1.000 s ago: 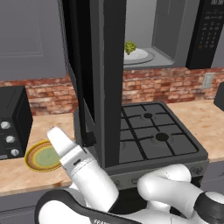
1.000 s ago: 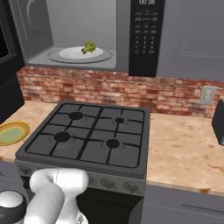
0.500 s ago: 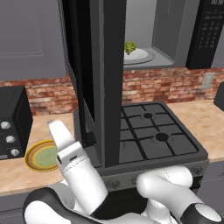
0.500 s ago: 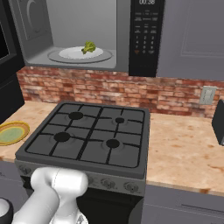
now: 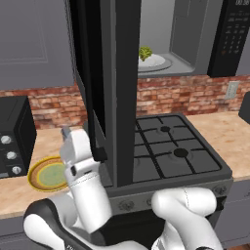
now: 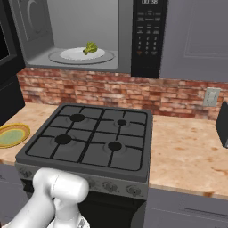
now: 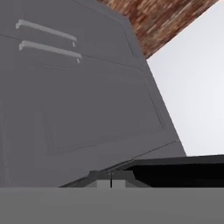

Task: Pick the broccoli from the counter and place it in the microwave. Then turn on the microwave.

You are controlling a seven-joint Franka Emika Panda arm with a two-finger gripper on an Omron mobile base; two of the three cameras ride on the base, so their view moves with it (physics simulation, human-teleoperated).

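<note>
I count one broccoli [image 6: 91, 47] | one white plate [image 6: 71, 55] | one microwave [image 6: 89, 35] | one yellow-rimmed plate [image 5: 50, 173] at the counter's [image 6: 187, 151] left end | one stove [image 6: 89, 138], four burners | one small black oven [image 5: 14, 136] | one wall outlet [image 6: 211, 97]

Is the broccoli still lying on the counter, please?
No, the broccoli sits on the white plate inside the open microwave, above the counter.
</note>
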